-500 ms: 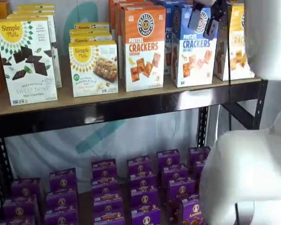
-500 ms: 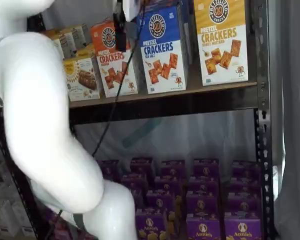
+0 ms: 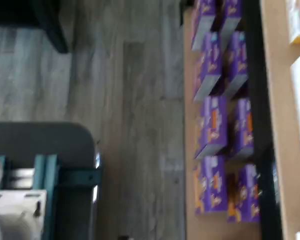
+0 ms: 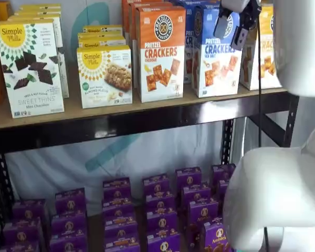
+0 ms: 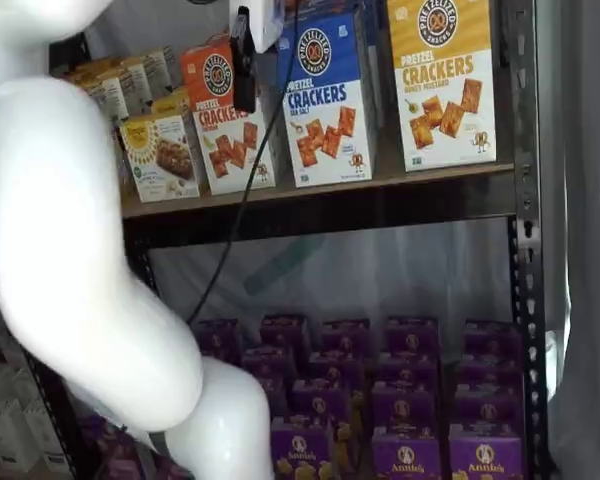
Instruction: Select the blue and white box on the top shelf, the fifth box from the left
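Two black fingers of the gripper hang in front of the blue and white box, a plain gap between them, nothing held. In a shelf view the fingers show side-on, so I cannot tell the spacing there. The box stands upright on the top shelf, between the orange-topped cracker box on its left and the yellow-topped box on its right. White arm fills the near left. Purple boxes sit on the lower shelf; the wrist view shows purple boxes and grey floor.
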